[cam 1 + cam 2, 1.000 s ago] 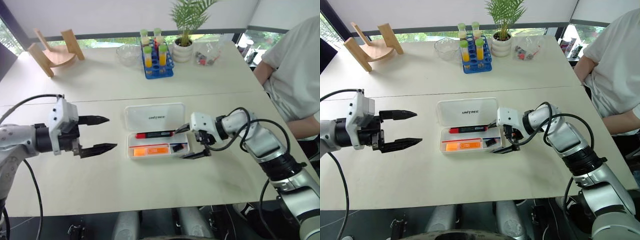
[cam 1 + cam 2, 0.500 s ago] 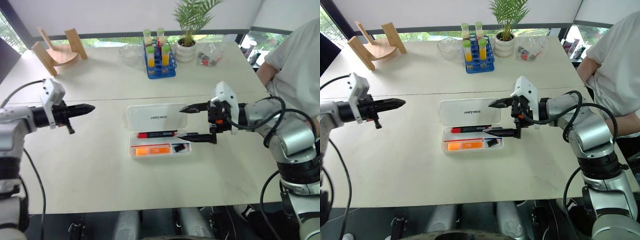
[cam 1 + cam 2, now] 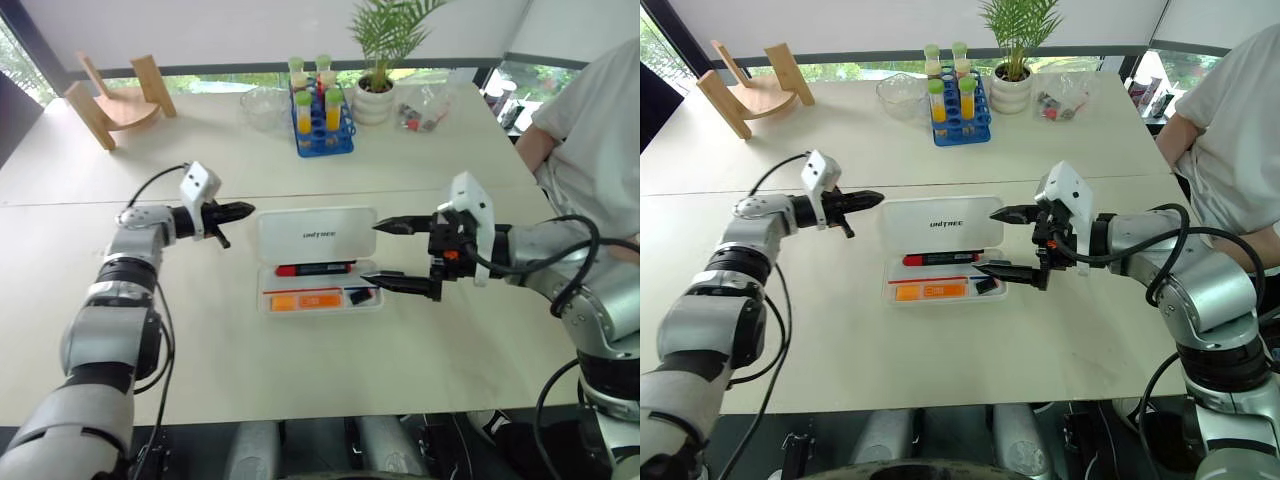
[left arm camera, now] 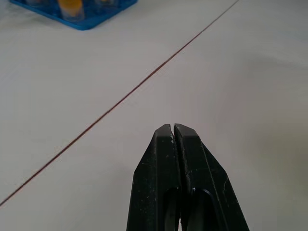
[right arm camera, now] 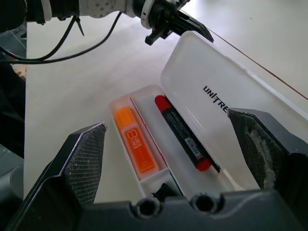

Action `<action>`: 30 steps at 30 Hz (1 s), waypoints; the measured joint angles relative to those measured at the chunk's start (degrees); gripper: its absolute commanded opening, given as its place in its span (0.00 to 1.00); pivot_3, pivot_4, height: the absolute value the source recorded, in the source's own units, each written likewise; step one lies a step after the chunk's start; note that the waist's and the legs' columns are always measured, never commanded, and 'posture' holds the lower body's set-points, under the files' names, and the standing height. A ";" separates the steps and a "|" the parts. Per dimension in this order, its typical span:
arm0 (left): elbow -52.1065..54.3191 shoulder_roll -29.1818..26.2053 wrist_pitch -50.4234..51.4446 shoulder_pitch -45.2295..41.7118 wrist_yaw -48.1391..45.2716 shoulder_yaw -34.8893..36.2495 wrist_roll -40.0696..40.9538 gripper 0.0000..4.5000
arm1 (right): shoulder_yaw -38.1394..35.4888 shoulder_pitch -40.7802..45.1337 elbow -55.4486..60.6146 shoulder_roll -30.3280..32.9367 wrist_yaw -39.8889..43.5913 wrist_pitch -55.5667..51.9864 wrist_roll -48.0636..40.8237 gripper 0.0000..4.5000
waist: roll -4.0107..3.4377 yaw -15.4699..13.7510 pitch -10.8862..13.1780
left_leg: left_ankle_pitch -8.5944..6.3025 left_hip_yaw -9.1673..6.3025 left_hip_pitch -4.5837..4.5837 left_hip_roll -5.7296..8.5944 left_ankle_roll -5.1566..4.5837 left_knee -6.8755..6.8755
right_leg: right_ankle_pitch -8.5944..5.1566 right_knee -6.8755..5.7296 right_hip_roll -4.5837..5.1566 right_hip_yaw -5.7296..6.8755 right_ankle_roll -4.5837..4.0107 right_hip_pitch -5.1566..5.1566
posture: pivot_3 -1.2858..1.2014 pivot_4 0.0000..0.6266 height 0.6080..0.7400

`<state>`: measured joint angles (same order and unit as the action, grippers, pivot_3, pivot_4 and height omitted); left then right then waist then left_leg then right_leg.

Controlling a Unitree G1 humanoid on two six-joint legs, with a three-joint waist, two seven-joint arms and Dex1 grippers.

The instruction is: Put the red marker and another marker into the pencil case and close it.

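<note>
The pencil case (image 3: pixel 316 222) lies open in the middle of the table, its lid flat behind the tray. The red marker (image 3: pixel 312 269) rests in the tray's far slot. The other marker, an orange highlighter (image 3: pixel 305 300), lies in the near slot. My left gripper (image 3: pixel 248 210) is shut and empty, its tip just off the lid's far left corner. In the left wrist view its fingers (image 4: pixel 173 127) are pressed together above bare table. My right gripper (image 3: pixel 372 254) hovers open and empty over the case's right end. In the right wrist view, lid (image 5: pixel 231 91) and both markers show between the fingers.
A blue test-tube rack (image 3: pixel 320 120), a glass bowl (image 3: pixel 258 105), a potted plant (image 3: pixel 372 95) and a plastic bag (image 3: pixel 420 105) stand along the far side. A wooden stand (image 3: pixel 110 100) sits at the far left. A person (image 3: pixel 590 130) sits at the right edge.
My left gripper has shut and swung forward and right to the lid's far left corner. My right gripper has risen off the tray's right end and rolled, still open.
</note>
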<state>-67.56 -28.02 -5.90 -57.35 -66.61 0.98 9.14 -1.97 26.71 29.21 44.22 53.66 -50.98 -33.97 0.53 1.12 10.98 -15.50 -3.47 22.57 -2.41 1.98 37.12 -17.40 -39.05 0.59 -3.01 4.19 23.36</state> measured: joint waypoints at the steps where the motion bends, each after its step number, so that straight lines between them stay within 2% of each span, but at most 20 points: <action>1: 0.00 0.46 0.13 -0.38 -0.94 0.05 0.06 0.01 | -0.21 -0.14 0.05 0.13 -0.37 -0.07 -0.13 1.00 | 0.00 0.00 0.00 | 0.00 0.00 0.00 0.00 0.00 0.00 | 0.00 -0.01 0.00 0.00 0.00 0.00 | 0.52 0.24 1.00; 7: 1.88 1.10 5.41 -1.08 -10.87 0.36 1.04 0.01 | -1.18 -1.25 0.99 1.85 -1.66 -0.97 -1.43 1.00 | 0.00 0.01 0.00 | 0.00 -0.01 -0.01 0.01 0.00 0.00 | 0.00 -0.02 0.00 0.00 0.00 -0.01 | 0.52 0.24 1.00; 12: 8.69 0.29 10.43 1.01 -18.52 0.16 1.67 0.01 | -1.71 -3.67 1.16 4.37 -0.88 -0.99 -2.81 1.00 | 0.00 -0.08 0.00 | 0.00 -0.01 0.00 0.01 0.00 0.01 | 0.00 -0.02 0.01 0.00 0.00 -0.02 | 0.52 0.24 1.00; 21: 28.28 -1.29 19.47 8.19 -24.47 -1.65 4.17 0.01 | -8.57 -9.41 0.61 11.54 1.35 0.48 -3.19 1.00 | 0.00 -0.10 0.00 | 0.00 -0.01 -0.04 -0.01 0.00 0.01 | 0.00 -0.02 0.00 -0.01 0.00 -0.04 | 0.52 0.24 1.00; 30: 51.08 -3.75 27.69 19.88 -24.61 -9.06 8.67 0.01 | -12.43 -12.87 2.11 13.65 1.47 0.17 -5.23 1.00 | -0.02 -0.19 -0.01 | 0.01 0.00 -0.14 -0.03 0.01 0.05 | 0.00 -0.03 0.00 -0.04 0.00 -0.17 | 0.52 0.24 1.00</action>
<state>-16.48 -31.76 21.79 -37.47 -91.21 -8.08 17.81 -14.39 13.84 31.32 57.86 55.13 -50.81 -39.20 0.51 0.93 10.97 -15.50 -3.47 22.43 -2.44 1.99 37.17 -17.40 -39.08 0.60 -3.05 4.19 23.19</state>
